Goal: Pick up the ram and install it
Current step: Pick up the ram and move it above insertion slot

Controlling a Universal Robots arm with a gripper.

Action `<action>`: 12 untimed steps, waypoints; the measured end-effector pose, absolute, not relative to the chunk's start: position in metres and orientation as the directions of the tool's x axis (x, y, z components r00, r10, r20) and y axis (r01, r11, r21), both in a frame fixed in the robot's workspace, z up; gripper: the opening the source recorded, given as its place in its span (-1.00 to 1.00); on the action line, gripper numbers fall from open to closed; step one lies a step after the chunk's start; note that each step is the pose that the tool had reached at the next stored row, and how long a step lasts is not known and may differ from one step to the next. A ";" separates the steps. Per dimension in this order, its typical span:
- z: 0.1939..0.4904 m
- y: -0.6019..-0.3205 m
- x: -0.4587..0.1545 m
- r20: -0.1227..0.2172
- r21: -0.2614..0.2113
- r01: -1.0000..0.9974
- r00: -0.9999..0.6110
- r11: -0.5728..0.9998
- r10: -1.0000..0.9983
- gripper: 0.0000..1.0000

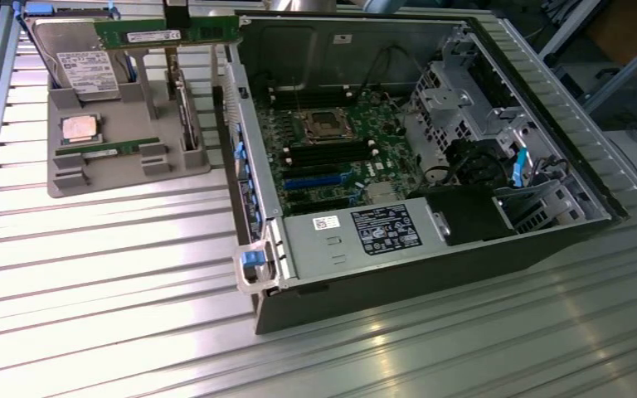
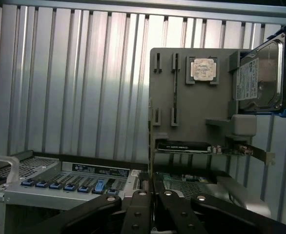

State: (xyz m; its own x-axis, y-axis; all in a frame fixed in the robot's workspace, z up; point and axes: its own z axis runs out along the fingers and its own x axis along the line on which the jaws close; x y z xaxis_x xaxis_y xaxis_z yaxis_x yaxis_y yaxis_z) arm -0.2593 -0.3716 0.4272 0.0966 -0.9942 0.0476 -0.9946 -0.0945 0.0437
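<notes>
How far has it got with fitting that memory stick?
Done: the gripper is shut on the ram, held above the grey tray, where a second stick lies. In hand: carrying it. Left: it is not yet seated in the motherboard's slots.

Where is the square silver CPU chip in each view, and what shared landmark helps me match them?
Exterior view: the CPU chip lies on the grey holder, at the exterior view's left, outside the computer case.
Wrist view: it sits in the holder's recess, beside the hard drive.
Shared landmark: the white-labelled hard drive next to it.
</notes>
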 end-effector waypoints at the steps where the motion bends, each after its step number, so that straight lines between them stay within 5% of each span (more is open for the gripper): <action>1: 0.427 -0.372 -0.257 0.048 0.044 -0.995 0.097 -0.095 -0.994 -0.76; 12: 0.427 -0.372 -0.239 0.048 0.044 -0.994 0.098 -0.096 -0.994 -0.76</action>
State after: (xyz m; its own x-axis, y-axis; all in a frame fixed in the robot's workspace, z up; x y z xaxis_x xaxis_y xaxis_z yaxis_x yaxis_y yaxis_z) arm -0.2388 -0.3716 0.4269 0.0982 -0.9940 0.0476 -0.9944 -0.0961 0.0437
